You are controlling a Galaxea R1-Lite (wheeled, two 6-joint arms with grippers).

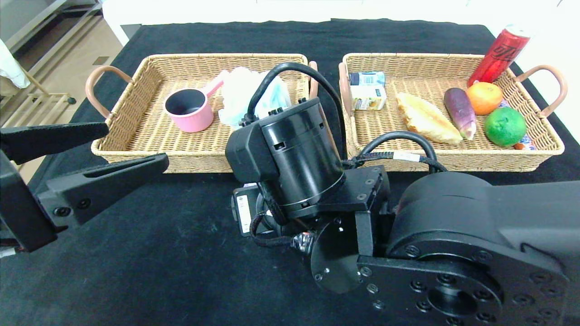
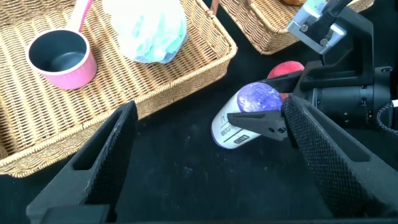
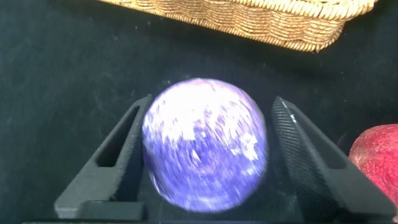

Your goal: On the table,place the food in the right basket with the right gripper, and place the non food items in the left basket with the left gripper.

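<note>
A white cup with a purple foil lid stands upright on the black table, in front of the right part of the left basket. My right gripper is open and straddles it, one finger against it and the other a little apart. The cup also shows in the left wrist view; in the head view my right arm hides it. A red round fruit lies beside the cup. My left gripper is open and empty, hovering over the table's front left.
The left basket holds a pink cup and a pale blue-white bundle. The right basket holds milk cartons, bread, a purple vegetable, an orange, a green fruit and a red can.
</note>
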